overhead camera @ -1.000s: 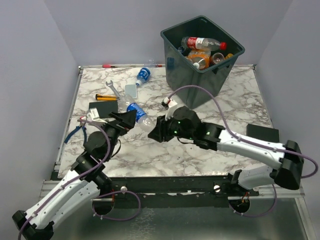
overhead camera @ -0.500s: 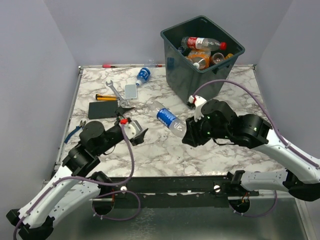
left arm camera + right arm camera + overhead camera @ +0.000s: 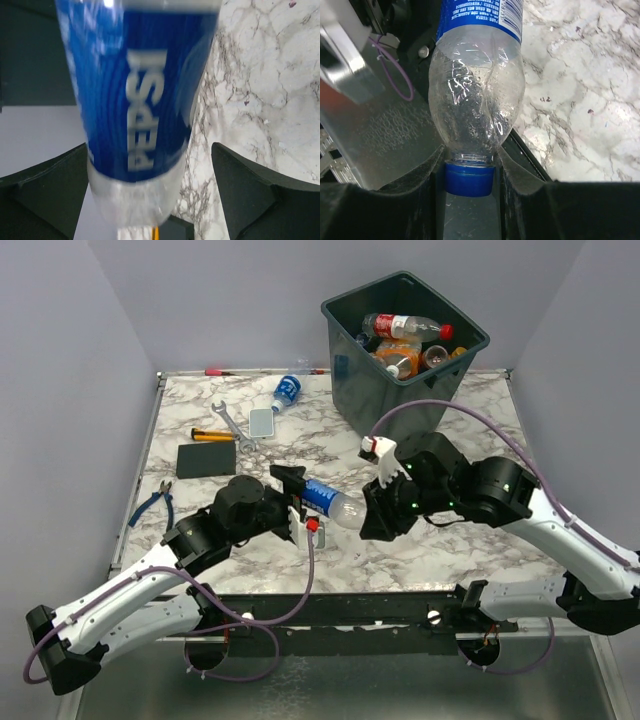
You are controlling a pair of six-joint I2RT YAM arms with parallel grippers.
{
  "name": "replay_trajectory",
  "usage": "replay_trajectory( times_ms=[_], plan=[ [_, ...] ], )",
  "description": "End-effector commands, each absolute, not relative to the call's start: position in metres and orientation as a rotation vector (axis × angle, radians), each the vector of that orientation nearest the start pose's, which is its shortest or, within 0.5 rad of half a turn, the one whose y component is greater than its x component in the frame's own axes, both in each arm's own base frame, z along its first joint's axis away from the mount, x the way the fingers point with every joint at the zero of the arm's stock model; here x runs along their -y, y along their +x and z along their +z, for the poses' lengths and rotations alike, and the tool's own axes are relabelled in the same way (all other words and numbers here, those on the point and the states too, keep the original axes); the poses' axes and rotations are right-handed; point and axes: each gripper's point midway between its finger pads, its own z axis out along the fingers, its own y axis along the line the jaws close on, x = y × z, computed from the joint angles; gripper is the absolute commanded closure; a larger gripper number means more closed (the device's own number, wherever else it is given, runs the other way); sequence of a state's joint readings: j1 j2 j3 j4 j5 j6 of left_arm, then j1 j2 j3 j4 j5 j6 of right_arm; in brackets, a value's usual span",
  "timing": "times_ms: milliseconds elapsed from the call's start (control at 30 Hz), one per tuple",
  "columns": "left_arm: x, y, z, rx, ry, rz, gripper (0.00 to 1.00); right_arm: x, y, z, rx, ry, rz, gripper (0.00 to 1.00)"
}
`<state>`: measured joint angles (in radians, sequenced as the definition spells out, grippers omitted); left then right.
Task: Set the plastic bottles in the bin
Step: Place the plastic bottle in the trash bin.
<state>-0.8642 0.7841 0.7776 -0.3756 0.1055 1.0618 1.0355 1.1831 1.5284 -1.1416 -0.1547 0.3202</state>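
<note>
Your right gripper (image 3: 469, 172) is pinched on the blue cap of a clear blue-label bottle (image 3: 322, 498). It holds the bottle roughly level above the marble table (image 3: 480, 430), near centre, cap end to the right and base end to the left. A cap grip is a thin hold, so I judge the bottle could swing.

That is probably why your left gripper (image 3: 149, 165) is there. It is spread wide with the bottle's base end between its fingers. One finger looks close to the plastic and the other is clearly apart, so nothing is clamped. This reads as a handover or a regrip, but I can't tell which way.

The bin (image 3: 365, 390) sits at the back, a little right of centre, well apart from the held bottle. It already holds several bottles, including a red-label bottle (image 3: 405, 325) on top. The right arm is on the bin's side, so it makes sense as the carrier.

One more blue-label bottle (image 3: 287, 392) lies on the table at the far side, left of the bin, near the wrench (image 3: 228, 420). It is not binned yet.
</note>
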Motion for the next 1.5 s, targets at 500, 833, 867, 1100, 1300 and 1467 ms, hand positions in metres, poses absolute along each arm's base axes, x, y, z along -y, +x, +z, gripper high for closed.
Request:
replay_trajectory(
  times_ms=[500, 833, 867, 1100, 1300, 1467],
  plan=[
    [0.250, 0.214, 0.269, -0.950, 1.574, 0.051, 0.31, -0.277, 0.106, 0.315, -2.209, -1.093, 0.871, 1.00],
    [0.256, 0.209, 0.281, -0.989, 1.489, -0.047, 0.60, -0.273, 0.116, 0.349, -2.125, -0.975, 0.869, 0.19],
    [0.256, 0.208, 0.281, -1.008, 1.467, -0.075, 0.60, -0.270, 0.120, 0.360, -2.087, -0.940, 0.866, 0.17],
    [0.292, 0.165, 0.289, -1.252, 1.180, -0.700, 0.60, -0.236, 0.155, 0.431, -1.653, -0.505, 0.891, 0.15],
    [0.322, 0.131, 0.304, -1.341, 0.854, -1.265, 0.61, -0.239, 0.164, 0.448, -1.494, -0.357, 0.982, 0.14],
    [0.322, 0.131, 0.311, -1.352, 0.808, -1.304, 0.64, -0.259, 0.178, 0.450, -1.464, -0.315, 1.002, 0.11]
  ],
)
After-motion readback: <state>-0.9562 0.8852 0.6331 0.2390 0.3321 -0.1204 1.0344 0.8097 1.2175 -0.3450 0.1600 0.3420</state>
